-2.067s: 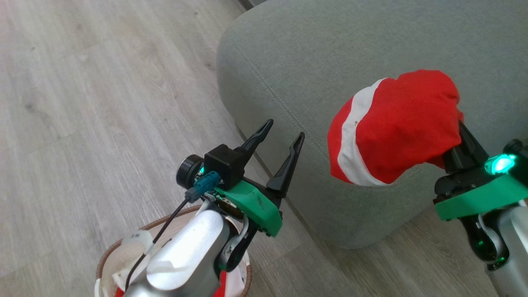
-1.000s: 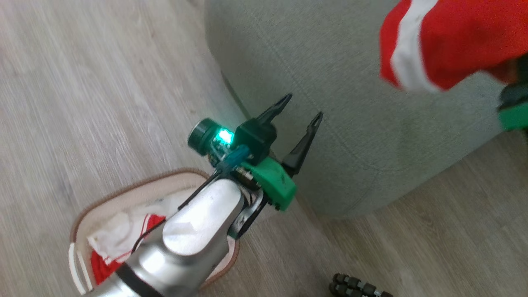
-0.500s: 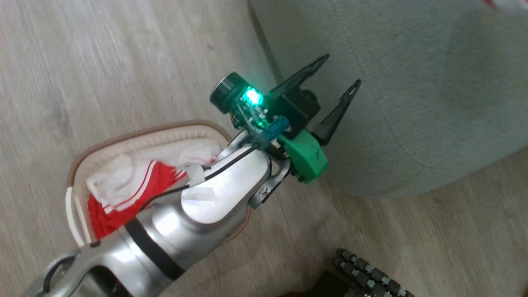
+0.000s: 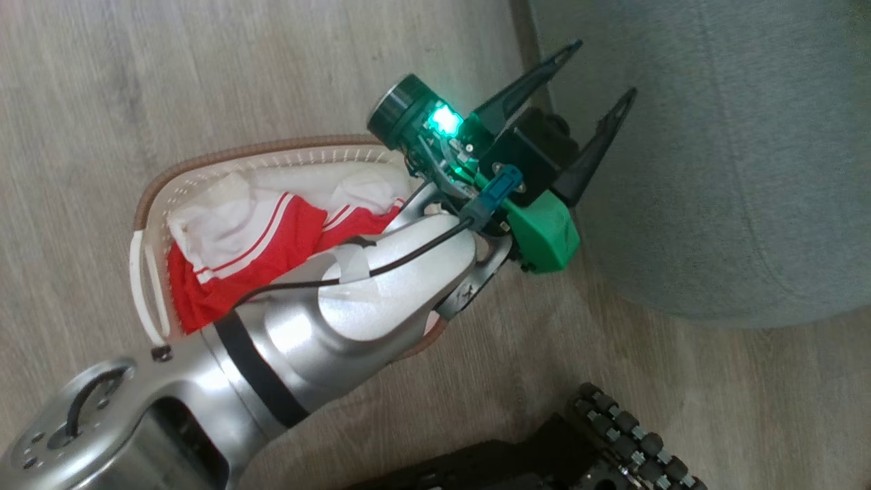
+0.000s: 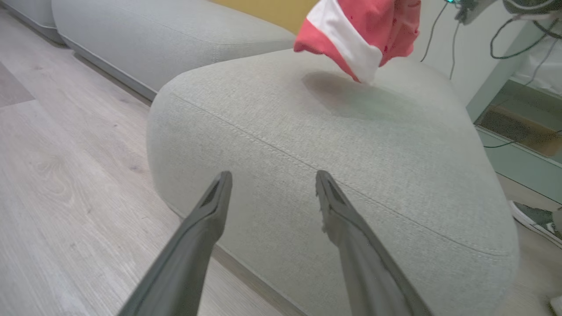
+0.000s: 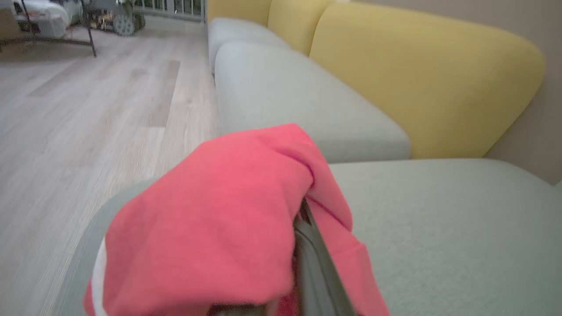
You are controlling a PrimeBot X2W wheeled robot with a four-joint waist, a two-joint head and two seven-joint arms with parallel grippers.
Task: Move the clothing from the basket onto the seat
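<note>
The carry step is in hand. The right jaws are pinched almost fully shut on a red garment (image 6: 228, 210), which drapes over them and hangs above the seat (image 5: 351, 153) at the top of the left wrist view. It casts a shadow on the cushion, and whether its lowest corner touches I cannot tell. The left jaws stand spread wide and hold nothing, at the upper middle of the head view, over the seat's rounded edge. More red and white clothing (image 4: 238, 258) lies in the basket at the left centre of that view, partly hidden by the silver forearm (image 4: 354, 306). The next move probably calls for lowering the garment and letting go well inside the cushion's seam, since thin cloth near the rounded edge could slide off. The cushion top offers plenty of room. A yellow backrest (image 6: 417, 74) bounds the sofa at the upper right of the right wrist view.
</note>
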